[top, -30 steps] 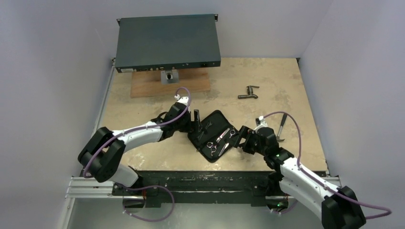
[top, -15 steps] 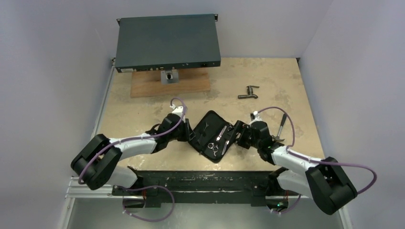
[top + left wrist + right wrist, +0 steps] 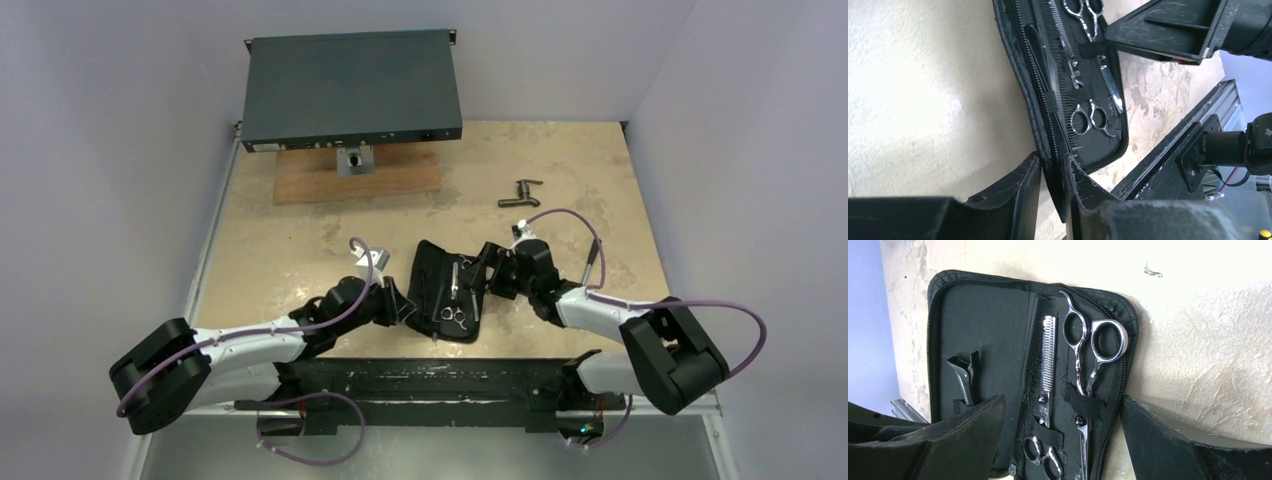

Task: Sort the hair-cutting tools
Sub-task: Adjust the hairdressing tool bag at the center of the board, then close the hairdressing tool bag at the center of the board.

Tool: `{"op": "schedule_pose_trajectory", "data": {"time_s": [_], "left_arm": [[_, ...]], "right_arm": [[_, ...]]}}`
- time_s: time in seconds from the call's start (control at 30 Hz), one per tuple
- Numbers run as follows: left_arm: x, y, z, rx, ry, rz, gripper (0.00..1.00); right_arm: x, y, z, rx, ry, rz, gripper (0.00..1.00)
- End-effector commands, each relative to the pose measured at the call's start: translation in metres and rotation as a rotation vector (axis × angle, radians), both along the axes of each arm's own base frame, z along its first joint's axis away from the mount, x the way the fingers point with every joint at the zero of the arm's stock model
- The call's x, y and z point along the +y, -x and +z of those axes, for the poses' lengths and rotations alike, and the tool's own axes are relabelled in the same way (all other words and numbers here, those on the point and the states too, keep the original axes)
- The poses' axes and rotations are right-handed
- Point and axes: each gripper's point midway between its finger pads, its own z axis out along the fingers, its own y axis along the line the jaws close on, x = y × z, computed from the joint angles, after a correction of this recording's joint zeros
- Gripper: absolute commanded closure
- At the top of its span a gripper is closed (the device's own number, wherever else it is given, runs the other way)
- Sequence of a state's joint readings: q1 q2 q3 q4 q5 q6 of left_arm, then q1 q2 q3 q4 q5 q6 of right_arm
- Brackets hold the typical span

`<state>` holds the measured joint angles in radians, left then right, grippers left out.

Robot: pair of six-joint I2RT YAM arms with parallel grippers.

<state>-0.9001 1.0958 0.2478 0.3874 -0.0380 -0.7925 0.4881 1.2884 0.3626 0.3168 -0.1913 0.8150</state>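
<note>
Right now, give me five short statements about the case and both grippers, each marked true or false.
1. Two pairs of scissors are strapped in the zip case. True.
2. The left gripper is open and empty. False: it is shut on the case's edge.
3. The right gripper is shut on the scissors. False: it is open, straddling the case's end.
4. The black clip sits in the half without scissors. True.
5. The hammer lies inside the case. False: it lies on the table beside the right arm.

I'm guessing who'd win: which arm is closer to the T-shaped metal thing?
Right. The right fingers straddle the case edge toward the T-shaped fitting; the left fingers pinch the opposite edge.
</note>
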Motion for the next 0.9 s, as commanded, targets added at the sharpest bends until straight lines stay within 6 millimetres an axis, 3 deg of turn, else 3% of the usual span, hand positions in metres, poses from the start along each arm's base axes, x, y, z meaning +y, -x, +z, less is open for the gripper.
{"op": "schedule_pose_trajectory", "data": {"time_s": [0.0,0.27,0.57,0.87], "left_arm": [[-0.028,-0.012,0.04,-0.108,0.058,-0.055,0.75],[-0.073,-0.007,0.05,-0.156,0.01,-0.191,0.65],[-0.113,0.004,0.024,-0.129,-0.057,-0.3,0.63],[-0.131,0.012,-0.002,-0.091,-0.087,-0.351,0.63]], "right_arm": [[0.002,0.002,-0.005,0.001,0.018,0.037,0.15],[0.003,0.008,-0.006,0.012,-0.014,0.035,0.15],[-0.016,0.018,0.002,0.024,-0.065,-0.111,0.11],[-0.03,0.022,0.022,-0.018,-0.114,-0.208,0.09]]}}
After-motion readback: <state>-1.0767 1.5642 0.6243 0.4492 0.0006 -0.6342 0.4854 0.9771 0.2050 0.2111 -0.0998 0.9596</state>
